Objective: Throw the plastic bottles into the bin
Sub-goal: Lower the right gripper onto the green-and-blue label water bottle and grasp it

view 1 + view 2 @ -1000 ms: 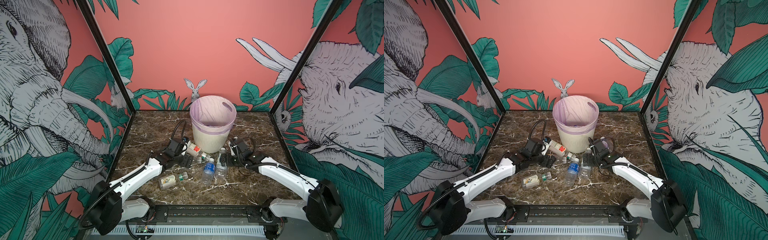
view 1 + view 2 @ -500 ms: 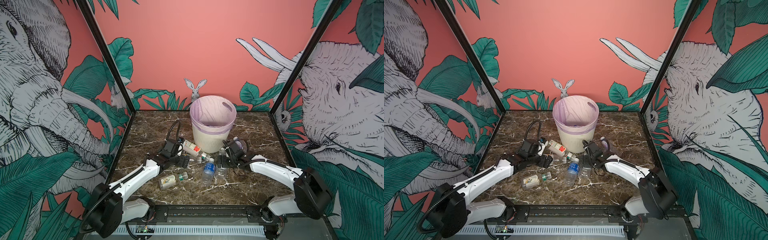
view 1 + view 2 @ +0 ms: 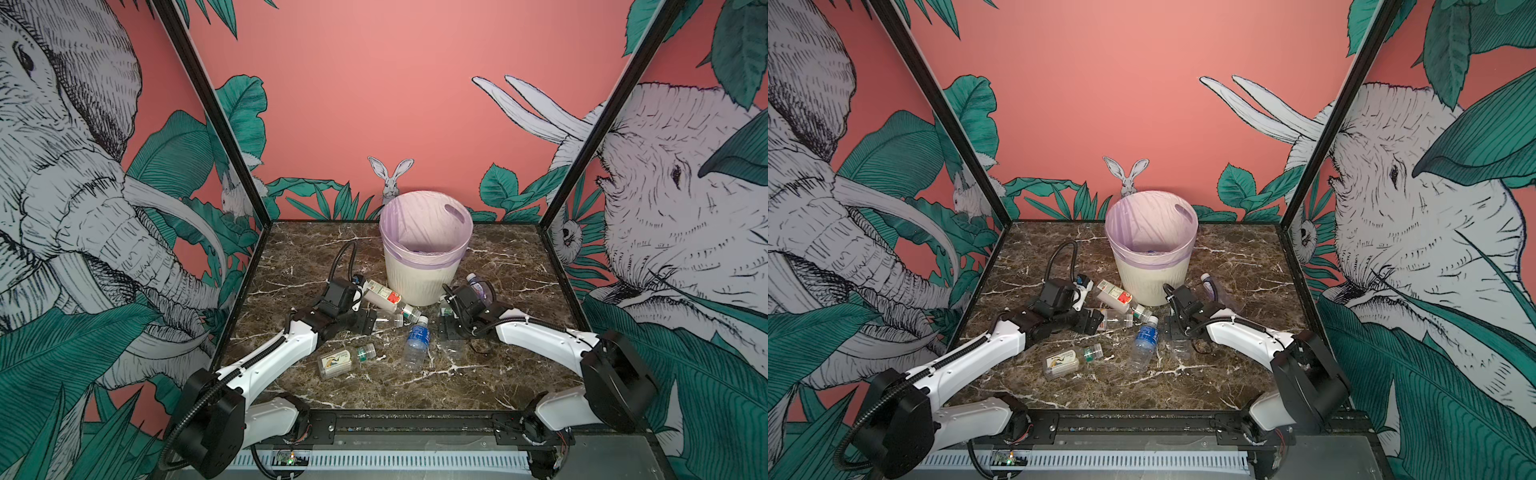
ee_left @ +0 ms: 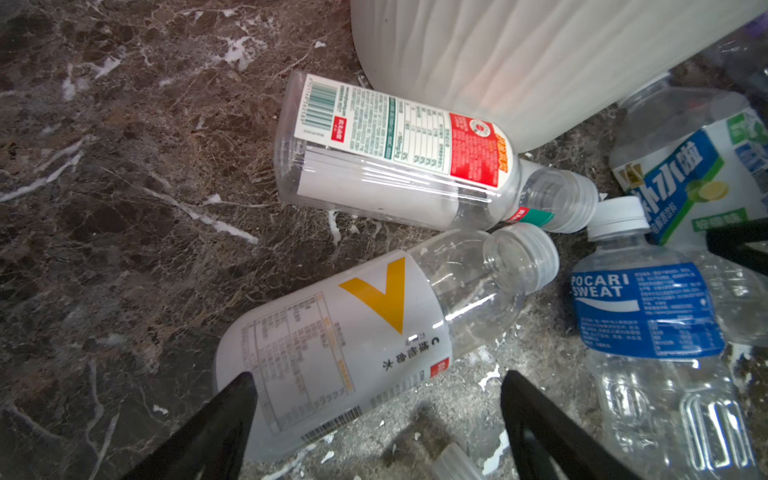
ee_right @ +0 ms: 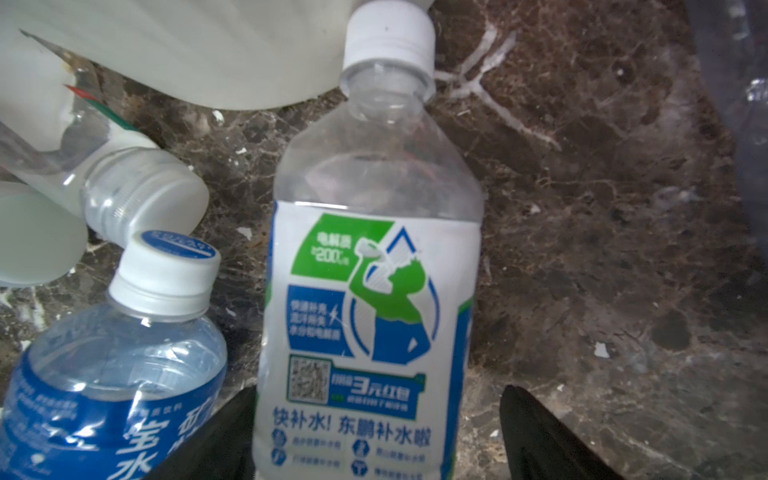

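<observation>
- One squat bottle [image 3: 336, 362] lies nearest on the marble bench [image 3: 519, 257], on its flat side, with its green-marked neck pointing right.
- Just to its right lies the blue-labelled bottle [image 3: 417, 341], its white cap pointing toward the bin.
- Right pincer [image 5: 378, 390]: its black fingers stand apart on either side of the green-and-blue-labelled bottle [image 5: 370, 311]. That bottle lies flat with its cap toward the bin, and a gap shows at one finger.
- Left pincer [image 4: 376, 376]: its fingers are spread wide and straddle the base of the white bottle with the yellow mark [image 4: 353, 332], which lies on the bench and has a clear cap.
- Beyond that, the red-and-white-labelled bottle [image 4: 399, 153] lies just beside the foot of the bin, with its neck near the blue-labelled bottle's cap.
- A purple-labelled bottle [image 3: 478, 286] lies right of the bin, partly behind the right arm's wrist.
- Farthest, the cream ribbed bin [image 3: 415, 278] stands upright at mid-bench and is lined with a lilac bag. I cannot tell what lies inside it.
</observation>
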